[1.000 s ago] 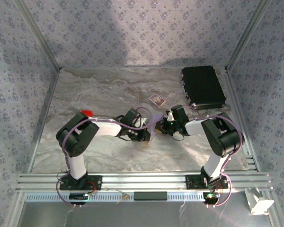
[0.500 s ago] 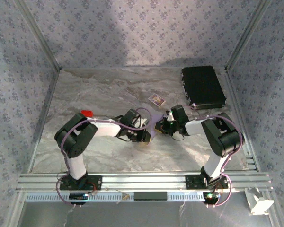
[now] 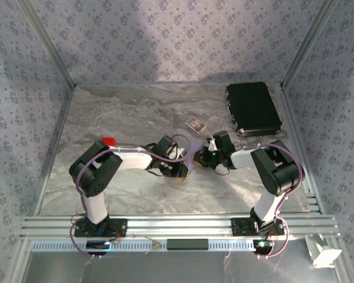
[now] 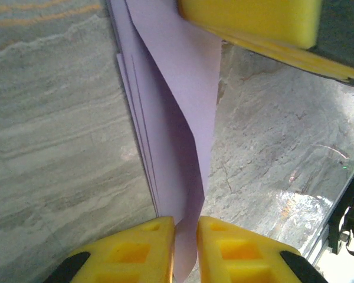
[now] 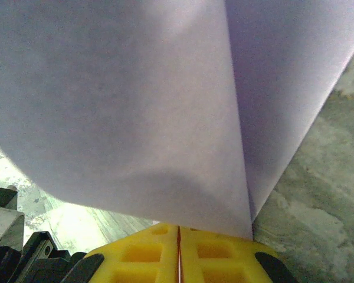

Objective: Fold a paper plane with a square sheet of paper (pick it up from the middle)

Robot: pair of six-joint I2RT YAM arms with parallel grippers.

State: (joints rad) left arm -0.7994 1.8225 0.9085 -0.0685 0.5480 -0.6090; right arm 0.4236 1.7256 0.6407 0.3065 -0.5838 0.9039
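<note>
the folded sheet of paper [image 4: 177,118] sits at mid-desk [image 3: 124,112], its long creased axis running from the left fingers [image 4: 141,247], slightly open around one end, to the right fingers [image 5: 141,253], clamped shut on the other.

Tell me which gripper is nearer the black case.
Right. The right gripper lies left of the black case, toward the arms; the left gripper is farther left, across the lilac paper.

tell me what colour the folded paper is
Pale lilac, plain with no pattern; the paper shows best in the left wrist view.
</note>
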